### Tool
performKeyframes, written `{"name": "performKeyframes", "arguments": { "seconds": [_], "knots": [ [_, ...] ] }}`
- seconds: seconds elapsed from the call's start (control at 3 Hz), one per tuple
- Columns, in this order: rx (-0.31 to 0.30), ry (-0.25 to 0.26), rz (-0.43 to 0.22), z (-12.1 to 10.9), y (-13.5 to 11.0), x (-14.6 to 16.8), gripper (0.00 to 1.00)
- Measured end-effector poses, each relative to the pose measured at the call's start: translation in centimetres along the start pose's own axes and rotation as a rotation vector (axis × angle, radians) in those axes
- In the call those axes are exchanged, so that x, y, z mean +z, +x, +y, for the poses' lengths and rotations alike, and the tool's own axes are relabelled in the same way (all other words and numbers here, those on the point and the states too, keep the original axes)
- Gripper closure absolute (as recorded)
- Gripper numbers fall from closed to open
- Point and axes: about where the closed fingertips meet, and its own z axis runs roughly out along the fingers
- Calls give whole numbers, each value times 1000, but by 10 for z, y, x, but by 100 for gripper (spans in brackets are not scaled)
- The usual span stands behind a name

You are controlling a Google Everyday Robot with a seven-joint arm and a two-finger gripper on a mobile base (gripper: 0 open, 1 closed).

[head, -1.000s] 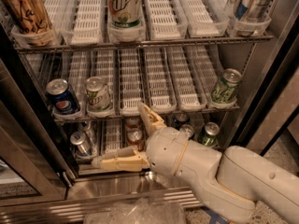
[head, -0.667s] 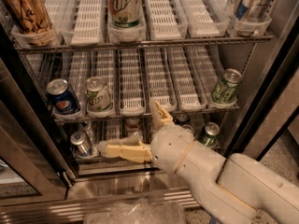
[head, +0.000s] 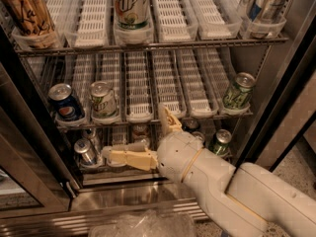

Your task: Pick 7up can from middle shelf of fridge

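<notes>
The 7up can (head: pixel 102 100) stands upright in the second lane from the left of the middle shelf (head: pixel 165 83) of the fridge (head: pixel 123 194). It is short and pale whitish-green with a silver top. My gripper (head: pixel 134 131) is open wide, below and to the right of the can, at the front edge of the middle shelf. One cream finger (head: pixel 126 157) points left under the shelf and the other (head: pixel 169 121) points up in front of it. The gripper holds nothing and does not touch the can.
A Pepsi can (head: pixel 65 102) stands left of the 7up can, and a darker green can (head: pixel 237 92) at the shelf's right end. A taller white "UP" can (head: pixel 131 6) and a brown can (head: pixel 27 11) stand on the top shelf. Several cans (head: pixel 86 152) sit on the bottom shelf.
My gripper and wrist have moved in toward the fridge, closer to the middle shelf's front edge. The cans have not moved.
</notes>
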Motion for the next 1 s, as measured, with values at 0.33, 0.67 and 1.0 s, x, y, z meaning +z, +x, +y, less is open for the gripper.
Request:
{"name": "performKeyframes", "arguments": {
  "seconds": [0.33, 0.67, 1.0],
  "knots": [
    [-4, 88, -9, -20, -10, -14, 0],
    [-22, 156, -3, -34, -12, -31, 0],
    [-22, 156, -3, -34, -12, -31, 0]
  ]
}}
